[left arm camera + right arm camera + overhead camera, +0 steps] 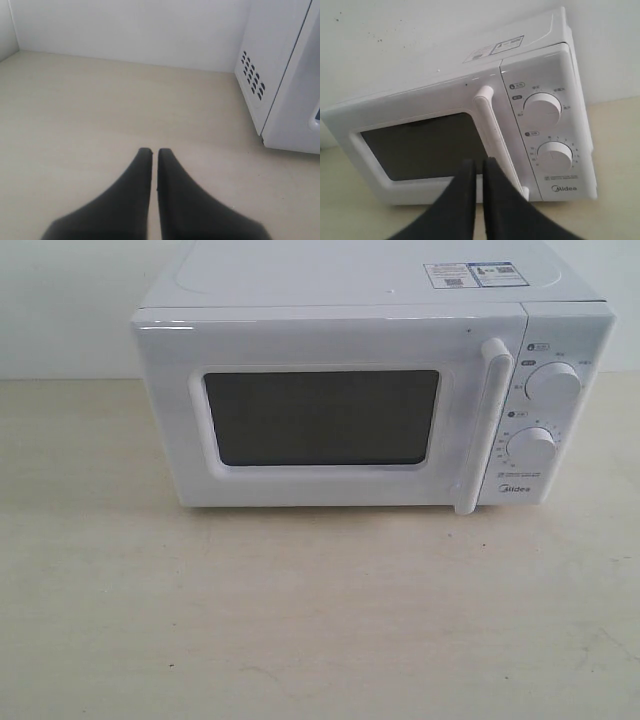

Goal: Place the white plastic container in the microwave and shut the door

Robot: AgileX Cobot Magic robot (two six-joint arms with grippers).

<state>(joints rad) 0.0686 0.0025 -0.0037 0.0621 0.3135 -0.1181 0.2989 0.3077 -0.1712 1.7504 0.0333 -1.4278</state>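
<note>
The white Midea microwave [375, 285] stands at the back of the table, its door [320, 340] closed, with a dark mesh window and a vertical bar handle [480, 425]. Neither arm shows in the exterior view. My left gripper [154, 150] is shut with nothing in it, over bare table beside the microwave [280, 60], facing its vented side. My right gripper [480, 162] is shut and empty, hovering in front of the microwave [420, 102] near the lower end of the handle [492, 127]. The white plastic container is out of view.
Two round knobs [550, 390] sit on the right panel. A pale wall runs behind the beige table [300, 620]. A wall corner [12, 30] shows at the far side of the left wrist view.
</note>
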